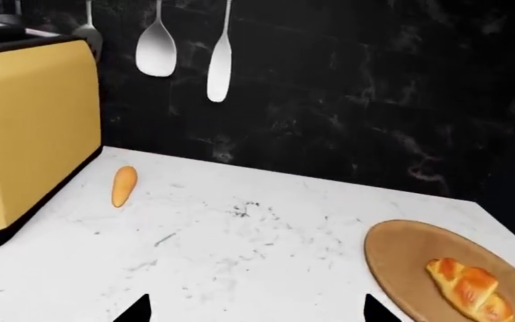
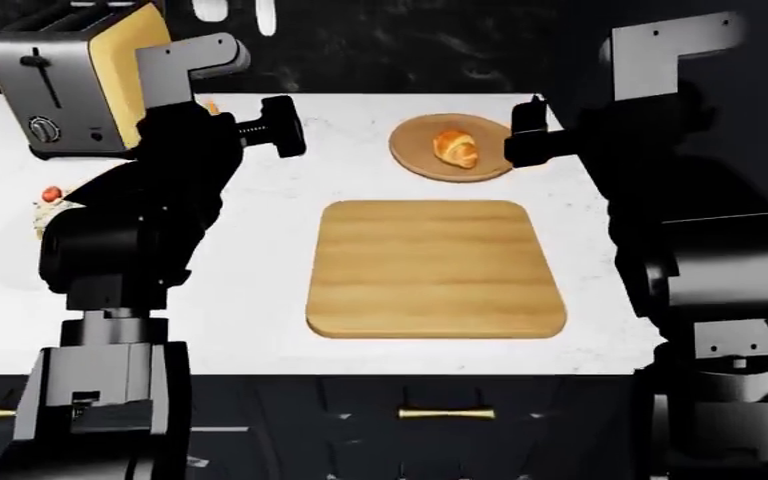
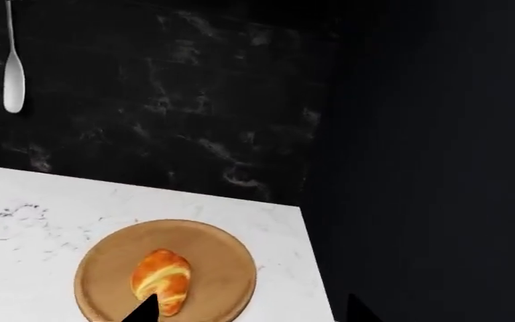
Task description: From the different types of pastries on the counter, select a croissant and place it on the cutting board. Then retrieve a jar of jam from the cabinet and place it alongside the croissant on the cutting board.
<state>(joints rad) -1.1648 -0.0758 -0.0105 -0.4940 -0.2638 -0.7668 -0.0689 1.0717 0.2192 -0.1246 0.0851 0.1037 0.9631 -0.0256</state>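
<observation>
The golden croissant [image 2: 456, 148] lies on a round darker wooden plate [image 2: 418, 160] at the back of the white counter [image 2: 264, 290]. It also shows in the right wrist view [image 3: 163, 278] and the left wrist view [image 1: 469, 288]. The light wooden cutting board [image 2: 435, 268] lies bare in front of the plate. My right gripper [image 2: 524, 135] is open just right of the plate, with one fingertip [image 3: 145, 308] at the plate's right edge. My left gripper [image 2: 277, 127] is open and empty, left of the plate. The cupcake [image 2: 51, 203] is half hidden behind my left arm. The jam jar is out of view.
A yellow toaster [image 2: 77, 75] stands at the back left, and a small orange carrot [image 1: 124, 186] lies beside it. Spoons [image 1: 156, 50] hang on the black marble wall. Dark drawers with a brass handle [image 2: 440, 412] sit below the counter's front edge.
</observation>
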